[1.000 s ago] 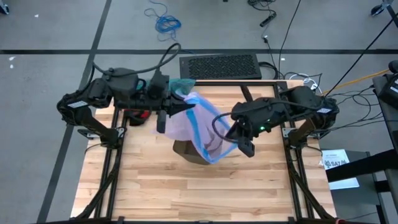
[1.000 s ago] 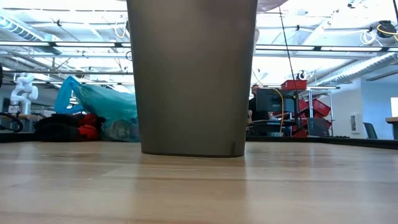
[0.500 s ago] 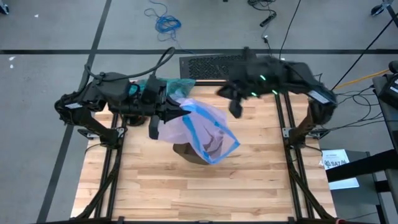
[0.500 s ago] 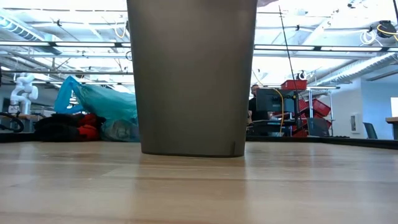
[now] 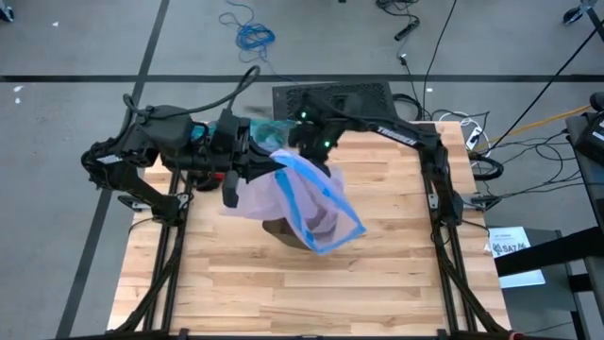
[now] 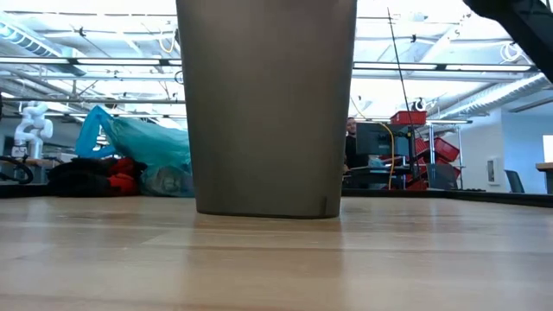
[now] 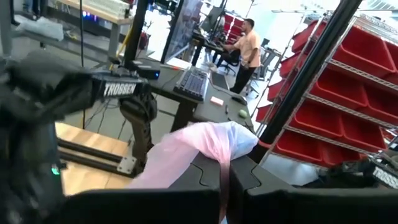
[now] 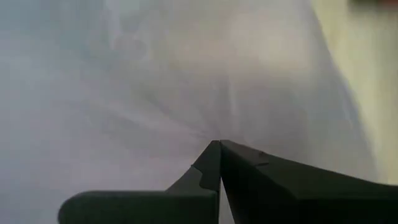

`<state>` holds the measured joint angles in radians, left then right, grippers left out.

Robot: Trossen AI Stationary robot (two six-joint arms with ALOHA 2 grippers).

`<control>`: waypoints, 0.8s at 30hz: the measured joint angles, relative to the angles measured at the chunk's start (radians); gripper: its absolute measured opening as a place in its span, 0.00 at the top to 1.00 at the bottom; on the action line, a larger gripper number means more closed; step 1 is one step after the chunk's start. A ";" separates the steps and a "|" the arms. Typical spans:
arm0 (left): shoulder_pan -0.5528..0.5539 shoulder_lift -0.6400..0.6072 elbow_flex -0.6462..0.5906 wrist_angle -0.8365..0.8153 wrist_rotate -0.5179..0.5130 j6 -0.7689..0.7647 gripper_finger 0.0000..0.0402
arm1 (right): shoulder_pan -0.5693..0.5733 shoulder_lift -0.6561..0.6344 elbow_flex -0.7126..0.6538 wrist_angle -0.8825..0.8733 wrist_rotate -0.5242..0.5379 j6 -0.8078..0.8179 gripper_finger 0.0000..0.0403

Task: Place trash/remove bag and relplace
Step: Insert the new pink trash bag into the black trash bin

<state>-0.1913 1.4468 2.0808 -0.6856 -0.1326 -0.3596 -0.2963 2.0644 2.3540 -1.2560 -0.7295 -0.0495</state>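
The teal bag [image 5: 274, 129] lies crumpled behind the bin [image 6: 266, 104]: light, limp, slippery, best pinched at a bunched fold. Left gripper [image 7: 224, 186] jaws clamp the pink bag [image 5: 307, 194] over the bin; right gripper [image 8: 219, 163] jaws closed, empty.

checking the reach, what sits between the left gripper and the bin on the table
The pink bag. In the high view it hangs from the shut left gripper and drapes over the bin.

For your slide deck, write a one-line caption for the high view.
Left gripper pinches the pink bag above the bin; right gripper reaches toward it.
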 joint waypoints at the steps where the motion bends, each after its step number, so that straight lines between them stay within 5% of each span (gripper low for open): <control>1: 0.000 -0.003 0.000 -0.001 -0.001 0.003 1.00 | 0.004 0.011 0.000 -0.064 0.008 -0.024 1.00; 11: -0.001 0.000 -0.017 -0.002 -0.141 0.007 1.00 | 0.000 -0.017 0.002 -0.306 0.115 -0.060 1.00; 24: -0.061 0.004 -0.305 0.163 -0.321 -0.162 1.00 | -0.040 -0.031 0.003 -0.314 0.239 -0.043 1.00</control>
<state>-0.2523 1.4509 1.7753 -0.5224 -0.4537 -0.5216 -0.3362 2.0339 2.3569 -1.5703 -0.4908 -0.0921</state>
